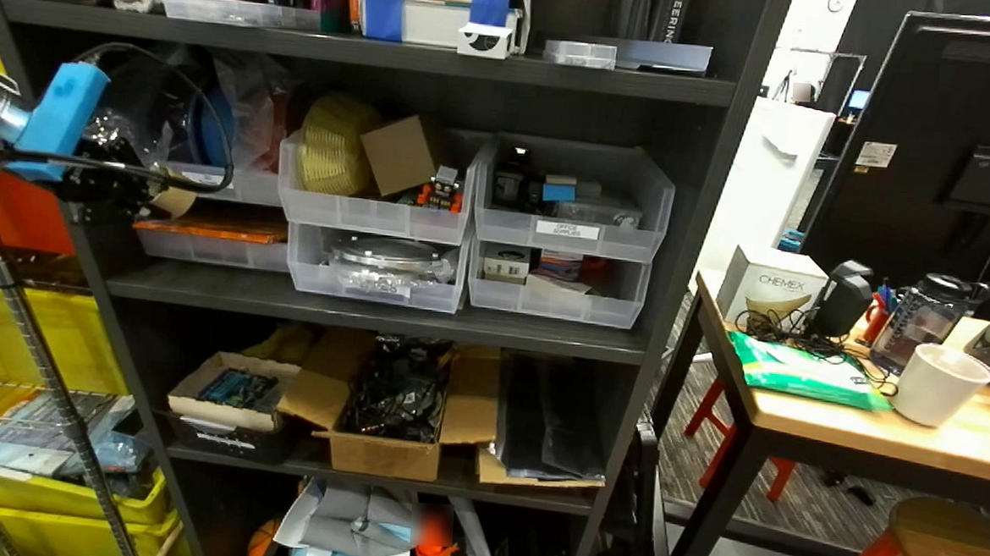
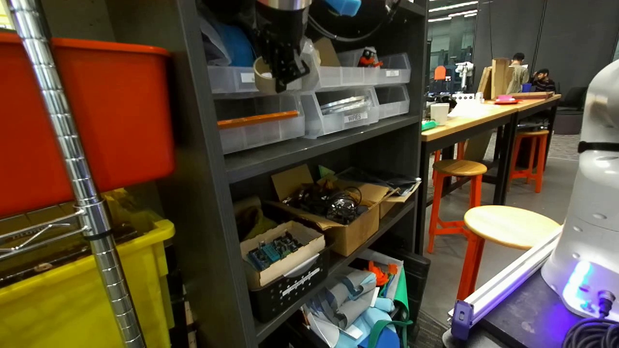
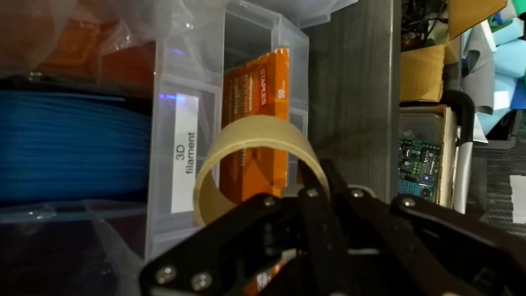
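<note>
A tan tape roll (image 3: pixel 263 130), a hollow ring, hangs in the air with my gripper (image 3: pixel 317 174) shut on its wall: one finger lies inside the ring, the other outside. In an exterior view the roll (image 2: pixel 262 77) hangs at the gripper's tip in front of the clear bins at the shelf's left end. An orange Staples box (image 3: pixel 257 92) lies behind it in a lower clear bin. Beside that, a bin labelled "3D filament" (image 3: pixel 185 152) holds a blue spool (image 3: pixel 70 144) in clear plastic. The gripper hides part of the roll's lower side.
The dark shelf (image 2: pixel 321 152) carries more clear bins, including a wires bin (image 2: pixel 338 121) and an office supplies bin (image 1: pixel 574 230). Cardboard boxes (image 1: pixel 384 454) stand one level below. A metal rack post (image 2: pixel 72 159) and a red bin (image 2: pixel 106 121) are beside the shelf.
</note>
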Action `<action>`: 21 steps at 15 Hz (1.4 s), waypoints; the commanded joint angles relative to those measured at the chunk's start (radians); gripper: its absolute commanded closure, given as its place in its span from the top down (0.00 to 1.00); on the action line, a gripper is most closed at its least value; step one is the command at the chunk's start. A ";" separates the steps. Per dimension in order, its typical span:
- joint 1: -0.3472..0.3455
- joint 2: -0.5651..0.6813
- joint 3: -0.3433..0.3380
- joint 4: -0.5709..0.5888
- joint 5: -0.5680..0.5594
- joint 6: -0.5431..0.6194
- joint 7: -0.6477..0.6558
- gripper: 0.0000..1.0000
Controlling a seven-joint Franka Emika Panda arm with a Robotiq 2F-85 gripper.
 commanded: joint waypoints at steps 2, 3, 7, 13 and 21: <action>0.027 0.128 -0.015 0.121 -0.045 -0.054 -0.063 0.01; 0.030 0.138 -0.020 0.129 -0.040 -0.051 -0.078 0.01; 0.041 0.140 -0.044 0.122 0.006 -0.034 -0.122 0.01; 0.066 0.113 -0.066 0.069 0.115 -0.025 -0.187 0.01; 0.072 0.110 -0.067 0.061 0.168 -0.033 -0.243 0.01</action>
